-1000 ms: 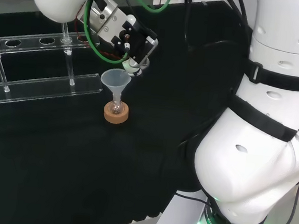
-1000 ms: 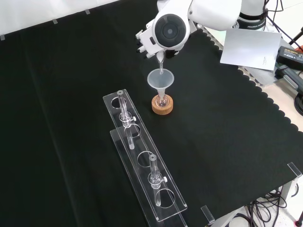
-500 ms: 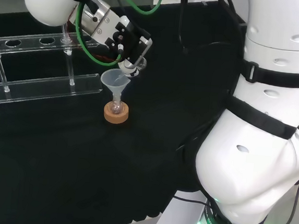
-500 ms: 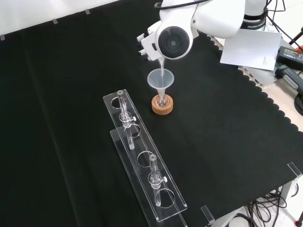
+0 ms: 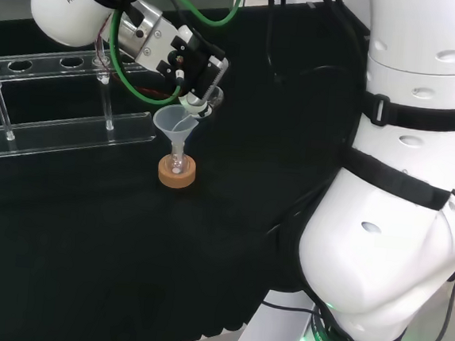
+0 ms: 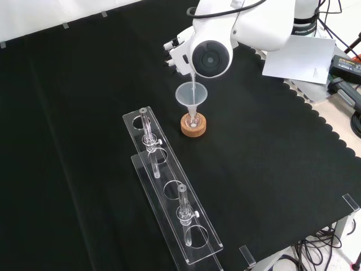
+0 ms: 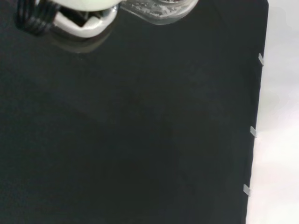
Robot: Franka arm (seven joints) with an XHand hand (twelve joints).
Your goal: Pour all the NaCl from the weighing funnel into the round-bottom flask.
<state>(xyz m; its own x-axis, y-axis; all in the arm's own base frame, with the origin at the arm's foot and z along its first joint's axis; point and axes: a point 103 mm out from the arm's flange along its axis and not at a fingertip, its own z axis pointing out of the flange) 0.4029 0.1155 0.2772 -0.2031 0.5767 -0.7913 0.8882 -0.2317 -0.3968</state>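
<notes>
Weighing funnel (image 5: pixel 204 103) in robot hand (image 5: pixel 190 65) tips over flask's funnel (image 5: pixel 174 123).

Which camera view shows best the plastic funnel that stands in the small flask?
The front view: the funnel shows whole, bowl and stem, above the cork ring. In the head view the hand overlaps the funnel's rim.

Clear rack (image 6: pixel 172 195) on black cloth (image 6: pixel 84 113) — two tubes, white paper (image 6: pixel 297 57) beyond
</notes>
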